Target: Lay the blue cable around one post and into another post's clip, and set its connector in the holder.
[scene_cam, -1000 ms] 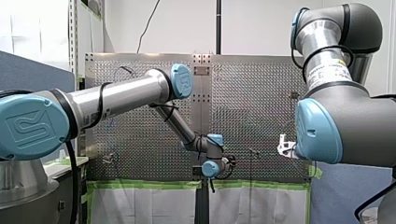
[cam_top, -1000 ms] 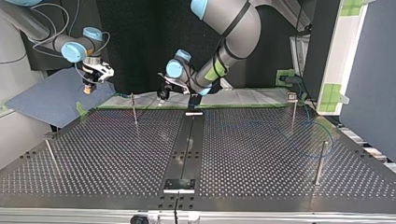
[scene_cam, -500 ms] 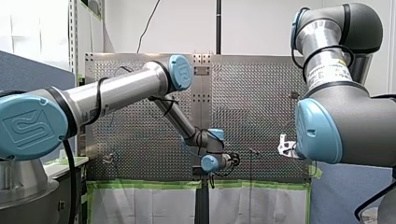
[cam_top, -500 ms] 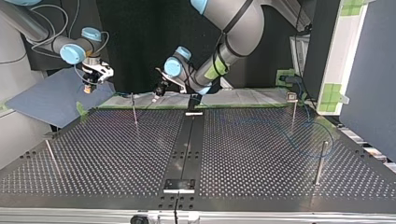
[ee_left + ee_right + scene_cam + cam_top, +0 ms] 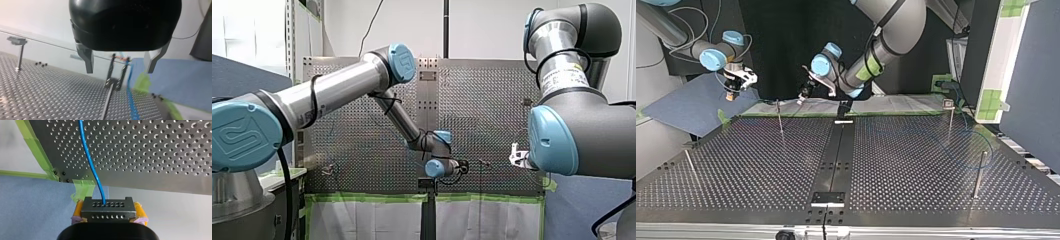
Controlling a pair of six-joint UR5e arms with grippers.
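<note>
My right gripper is shut on a black connector block, which sits between its yellow pads. The blue cable runs out of the block and over the edge of the perforated table. In the top view my right gripper hangs off the table's far left corner, over a blue mat. My left gripper is black with metal fingers and stands open and empty. It hovers above the table's far edge, near a thin post. Blue cable lies ahead of it beside a pair of pins.
More posts stand at the top view's right, far right with a clip head, and left. A faint blue loop lies between the right-hand posts. A black strip runs down the table's middle. Green tape lines the table's edge.
My left arm's wrist has turned and swung a little toward the top view's left along the far edge. My right gripper has stayed put with the connector.
</note>
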